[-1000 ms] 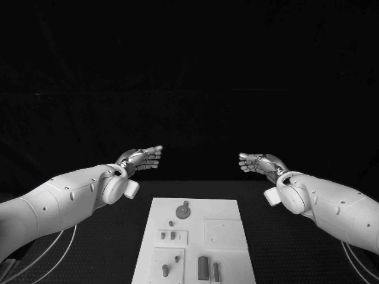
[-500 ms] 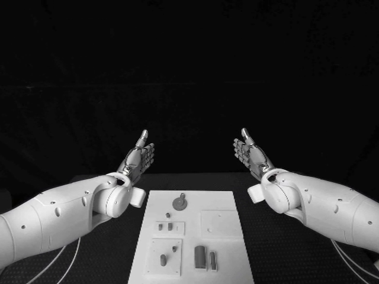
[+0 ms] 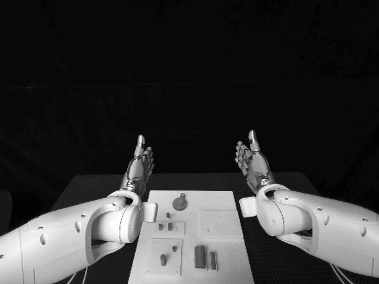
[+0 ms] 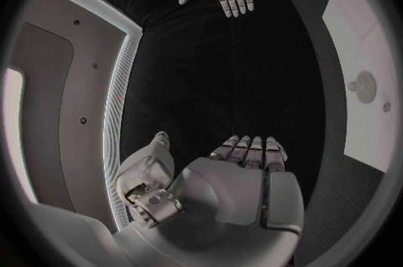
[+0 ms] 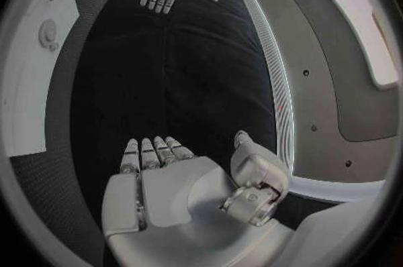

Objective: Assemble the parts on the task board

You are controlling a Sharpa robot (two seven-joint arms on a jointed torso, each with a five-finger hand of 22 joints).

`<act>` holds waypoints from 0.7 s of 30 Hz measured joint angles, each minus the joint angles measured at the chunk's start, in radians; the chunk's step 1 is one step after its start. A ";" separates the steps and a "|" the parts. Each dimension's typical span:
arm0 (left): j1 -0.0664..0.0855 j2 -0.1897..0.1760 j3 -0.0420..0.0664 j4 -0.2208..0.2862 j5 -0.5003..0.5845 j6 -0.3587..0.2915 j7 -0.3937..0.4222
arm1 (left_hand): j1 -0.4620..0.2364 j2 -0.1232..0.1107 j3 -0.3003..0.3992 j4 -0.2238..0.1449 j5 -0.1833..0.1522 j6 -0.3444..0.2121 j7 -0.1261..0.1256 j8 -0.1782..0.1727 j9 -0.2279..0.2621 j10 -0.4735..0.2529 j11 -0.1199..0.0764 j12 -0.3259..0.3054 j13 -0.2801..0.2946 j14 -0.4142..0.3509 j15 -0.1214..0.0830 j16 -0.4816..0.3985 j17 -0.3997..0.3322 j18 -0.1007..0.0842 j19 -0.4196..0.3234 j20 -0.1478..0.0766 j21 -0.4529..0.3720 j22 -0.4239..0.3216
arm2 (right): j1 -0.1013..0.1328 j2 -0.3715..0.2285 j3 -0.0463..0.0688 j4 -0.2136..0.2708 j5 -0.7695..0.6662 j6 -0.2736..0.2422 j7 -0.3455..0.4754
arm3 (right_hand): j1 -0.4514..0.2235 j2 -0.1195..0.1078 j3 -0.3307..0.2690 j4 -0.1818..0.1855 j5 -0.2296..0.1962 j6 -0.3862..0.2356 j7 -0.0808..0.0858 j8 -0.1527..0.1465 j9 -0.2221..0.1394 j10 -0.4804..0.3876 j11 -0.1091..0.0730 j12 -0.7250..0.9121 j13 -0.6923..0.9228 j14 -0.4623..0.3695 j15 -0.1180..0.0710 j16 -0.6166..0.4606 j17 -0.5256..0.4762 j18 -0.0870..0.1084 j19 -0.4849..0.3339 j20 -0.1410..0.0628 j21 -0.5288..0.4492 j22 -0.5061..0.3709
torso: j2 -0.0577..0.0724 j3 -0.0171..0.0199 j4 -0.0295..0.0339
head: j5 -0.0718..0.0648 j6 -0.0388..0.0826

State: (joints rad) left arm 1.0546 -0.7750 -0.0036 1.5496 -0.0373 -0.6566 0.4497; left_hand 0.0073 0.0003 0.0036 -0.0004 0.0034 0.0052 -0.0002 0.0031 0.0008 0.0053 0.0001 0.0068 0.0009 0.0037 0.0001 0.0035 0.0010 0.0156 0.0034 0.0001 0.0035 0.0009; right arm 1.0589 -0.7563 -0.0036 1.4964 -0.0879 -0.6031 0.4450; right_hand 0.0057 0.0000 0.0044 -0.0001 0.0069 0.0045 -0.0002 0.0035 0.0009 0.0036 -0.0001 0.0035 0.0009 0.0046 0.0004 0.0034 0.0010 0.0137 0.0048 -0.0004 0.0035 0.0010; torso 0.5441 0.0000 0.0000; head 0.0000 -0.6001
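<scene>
Head view, going left to right: our silver left hand [image 3: 139, 161] is raised flat, fingers straight, holding nothing; between the arms the white rectangular task board [image 3: 224, 204] carries small grey parts [image 3: 182, 203]; our silver right hand [image 3: 251, 160] is equally flat and empty.
</scene>
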 measured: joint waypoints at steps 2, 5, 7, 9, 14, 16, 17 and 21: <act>-0.003 -0.003 0.002 0.013 0.009 -0.030 0.012 | 0.000 0.000 0.000 0.000 0.000 0.000 0.000 0.000 0.000 0.000 0.000 0.000 0.000 0.000 0.000 0.000 0.000 0.000 0.000 0.000 0.000 0.000 | -0.004 -0.011 0.001 0.033 0.020 -0.040 0.012 | 0.000 0.000 0.000 0.000 0.000 0.000 0.000 0.000 0.000 0.000 0.000 0.000 0.000 0.000 0.000 0.000 0.000 0.000 0.000 0.000 0.000 0.000 | 0.000 0.0000 0.0000 | 0.000 0.000; -0.004 -0.005 0.002 0.017 0.019 -0.059 0.025 | 0.000 0.000 0.000 0.000 0.000 0.000 0.000 0.000 0.000 0.000 0.000 0.000 0.000 0.000 0.000 0.000 0.000 0.000 0.000 0.000 0.000 0.000 | -0.007 -0.020 0.002 0.062 0.042 -0.084 0.027 | 0.000 0.000 0.000 0.000 0.000 0.000 0.000 0.000 0.000 0.000 0.000 0.000 0.000 0.000 0.000 0.000 0.000 0.000 0.000 0.000 0.000 0.000 | 0.000 0.0000 0.0000 | 0.000 0.000; -0.004 -0.005 0.002 0.017 0.023 -0.070 0.031 | 0.000 0.000 0.000 0.000 0.000 0.000 0.000 0.000 0.000 0.000 0.000 0.000 0.000 0.000 0.000 0.000 0.000 0.000 0.000 0.000 0.000 0.000 | -0.008 -0.022 0.002 0.069 0.052 -0.104 0.034 | 0.000 0.000 0.000 0.000 0.000 0.000 0.000 0.000 0.000 0.000 0.000 0.000 0.000 0.000 0.000 0.000 0.000 0.000 0.000 0.000 0.000 0.000 | 0.000 0.0000 0.0000 | 0.000 0.000; -0.004 -0.005 0.003 0.017 0.027 -0.079 0.036 | 0.000 0.000 0.000 0.000 0.000 0.000 0.000 0.000 0.000 0.000 0.000 0.000 0.000 0.000 0.000 0.000 0.000 0.000 0.000 0.000 0.000 0.000 | -0.008 -0.023 0.003 0.072 0.061 -0.120 0.040 | 0.000 0.000 0.000 0.000 0.000 0.000 0.000 0.000 0.000 0.000 0.000 0.000 0.000 0.000 0.000 0.000 0.000 0.000 0.000 0.000 0.000 0.000 | 0.000 0.0000 0.0000 | 0.000 0.000; -0.004 -0.005 0.003 0.017 0.033 -0.093 0.043 | 0.000 0.000 0.000 0.000 0.000 0.000 0.000 0.000 0.000 0.000 0.000 0.000 0.000 0.000 0.000 0.000 0.000 0.000 0.000 0.000 0.000 0.000 | -0.008 -0.023 0.003 0.072 0.075 -0.142 0.050 | 0.000 0.000 0.000 0.000 -0.003 0.000 0.000 0.000 0.000 0.000 0.000 0.000 0.000 0.000 0.000 0.000 0.000 0.000 0.000 0.000 0.000 0.000 | 0.000 0.0000 0.0000 | 0.000 0.000; -0.004 -0.005 0.003 0.017 0.035 -0.096 0.045 | 0.000 0.000 0.000 0.000 0.000 0.000 0.000 0.000 0.000 0.000 0.000 0.000 0.000 0.000 0.000 0.000 0.000 0.000 0.000 0.000 0.000 0.000 | -0.008 -0.023 0.003 0.072 0.079 -0.147 0.052 | 0.000 0.000 0.000 0.000 -0.003 0.000 0.000 0.000 0.000 0.000 0.000 0.000 0.000 0.000 0.000 0.000 0.000 0.000 0.000 0.000 0.000 0.000 | 0.000 0.0000 0.0000 | 0.000 0.000; -0.004 -0.005 0.003 0.017 0.035 -0.098 0.046 | 0.000 0.000 0.000 0.000 0.000 0.000 0.000 0.000 0.000 0.000 0.000 0.000 0.000 0.000 0.000 0.000 0.000 0.000 0.000 0.000 0.000 0.000 | -0.009 -0.023 0.003 0.072 0.080 -0.150 0.053 | 0.000 0.000 0.000 0.000 -0.003 0.000 0.000 0.000 0.000 0.000 0.000 0.000 0.000 0.000 0.000 0.000 0.000 0.000 0.000 0.000 0.000 0.000 | 0.000 0.0000 0.0000 | 0.000 0.000; -0.004 -0.005 0.003 0.017 0.037 -0.102 0.048 | 0.000 0.000 0.000 0.000 0.000 0.000 0.000 0.000 0.001 0.000 0.000 0.000 0.000 0.000 0.000 0.000 0.000 0.000 0.000 0.000 0.000 0.000 | -0.009 -0.023 0.003 0.072 0.084 -0.156 0.056 | 0.000 0.000 0.000 0.000 -0.003 0.000 0.000 0.000 0.000 0.000 0.000 0.000 0.000 0.000 0.000 0.000 0.000 0.000 0.000 0.000 0.000 0.000 | 0.000 0.0000 0.0000 | 0.000 0.000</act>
State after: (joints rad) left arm 1.0505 -0.7800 -0.0010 1.5671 -0.0001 -0.7587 0.4981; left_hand 0.0074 0.0003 0.0036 -0.0004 0.0034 0.0053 -0.0001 0.0031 0.0014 0.0055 0.0002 0.0068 0.0013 0.0037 0.0001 0.0036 0.0011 0.0157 0.0035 0.0002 0.0036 0.0011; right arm 1.0504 -0.7795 -0.0008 1.5684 -0.0036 -0.7595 0.5011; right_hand 0.0058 0.0000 0.0045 -0.0001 0.0035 0.0046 0.0000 0.0036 0.0010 0.0037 0.0000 0.0036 0.0011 0.0047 0.0005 0.0034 0.0011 0.0139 0.0048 -0.0003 0.0035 0.0011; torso 0.5441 0.0000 0.0000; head -0.0001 -0.6001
